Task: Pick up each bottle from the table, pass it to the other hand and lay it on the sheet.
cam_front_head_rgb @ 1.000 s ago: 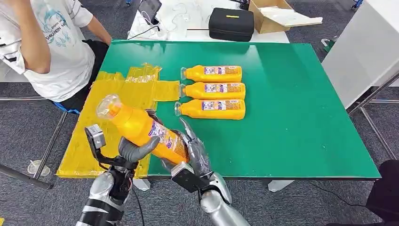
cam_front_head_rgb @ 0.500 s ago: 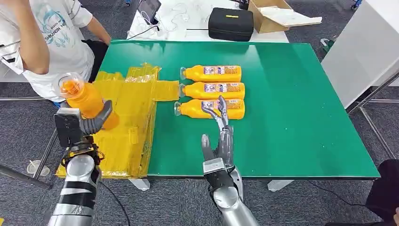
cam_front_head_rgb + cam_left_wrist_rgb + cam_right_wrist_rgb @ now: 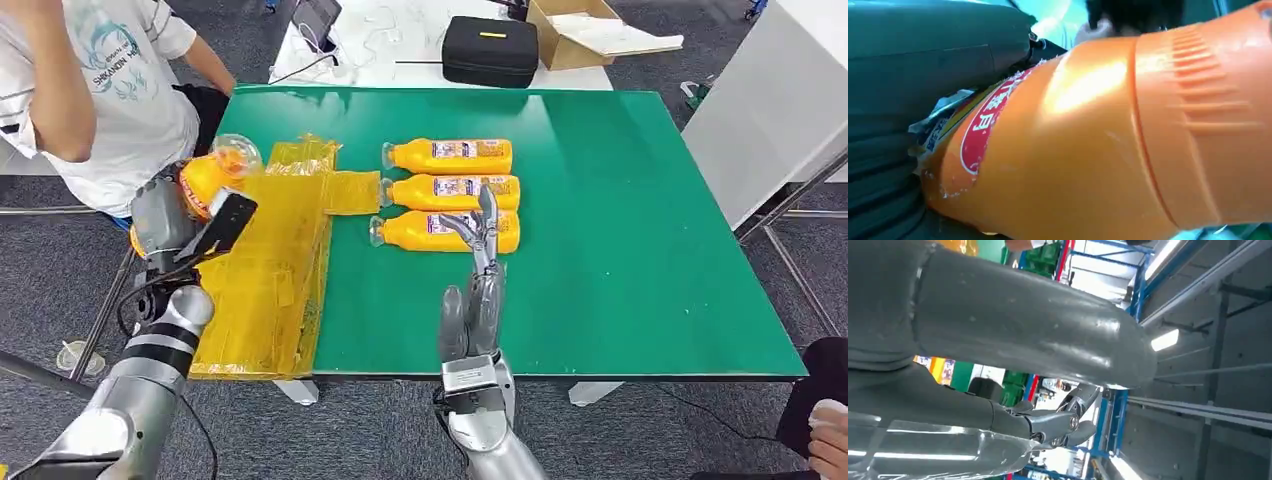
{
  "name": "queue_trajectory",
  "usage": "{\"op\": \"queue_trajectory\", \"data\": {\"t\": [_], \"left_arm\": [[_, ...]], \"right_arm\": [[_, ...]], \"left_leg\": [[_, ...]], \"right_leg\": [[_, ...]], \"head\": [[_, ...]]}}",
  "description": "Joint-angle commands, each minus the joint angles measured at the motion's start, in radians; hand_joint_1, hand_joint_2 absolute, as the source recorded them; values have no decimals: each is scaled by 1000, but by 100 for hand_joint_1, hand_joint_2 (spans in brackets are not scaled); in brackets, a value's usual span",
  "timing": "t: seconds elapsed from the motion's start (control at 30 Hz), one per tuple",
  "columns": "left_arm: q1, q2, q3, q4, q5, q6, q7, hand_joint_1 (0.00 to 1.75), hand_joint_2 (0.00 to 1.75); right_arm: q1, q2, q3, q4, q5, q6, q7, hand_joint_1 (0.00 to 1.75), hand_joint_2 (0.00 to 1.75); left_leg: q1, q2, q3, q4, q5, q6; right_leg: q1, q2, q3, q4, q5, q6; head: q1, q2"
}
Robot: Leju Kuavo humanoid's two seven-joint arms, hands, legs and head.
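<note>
Head view, items as seen. Item: my left hand (image 3: 185, 215), raised at the left edge of the yellow sheet (image 3: 270, 270), fingers wrapped around an orange bottle (image 3: 212, 175) whose clear cap points toward the far side of the table. Left wrist view: that bottle's (image 3: 1108, 140) orange body and red label lie close against my grey hand (image 3: 908, 100). Item: my right hand (image 3: 478, 270), fingers spread and extended, holding nothing, raised above the green table (image 3: 620, 260) with fingertips over the nearest bottle. Item: three more orange bottles lying on their sides in a row on the green surface, just right of the sheet — far (image 3: 447, 156), middle (image 3: 440, 190), near (image 3: 420, 232). Item: person in white shirt (image 3: 95, 90) beside the table's left side. Item: black case (image 3: 491, 50) and cardboard box (image 3: 590, 30) on the white surface beyond.
</note>
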Motion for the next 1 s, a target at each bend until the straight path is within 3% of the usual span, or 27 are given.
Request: {"op": "queue_trajectory", "data": {"t": [0.03,1.0], "left_arm": [[-125,70,-168,280,-153,-188,106,175,175],[-49,144,-248,298,-190,-473,-76,175,175]], "right_arm": [[-35,-29,24,68,-1,41,7,0,0],[-54,2,1,192,-46,164,29,0,0]], "left_leg": [[0,1,4,-1,-1,1],[0,2,4,-1,-1,1]], "right_leg": [[1,0,4,-1,-1,-1],[0,1,3,-1,0,-1]], "head": [[0,0],[0,0]]}}
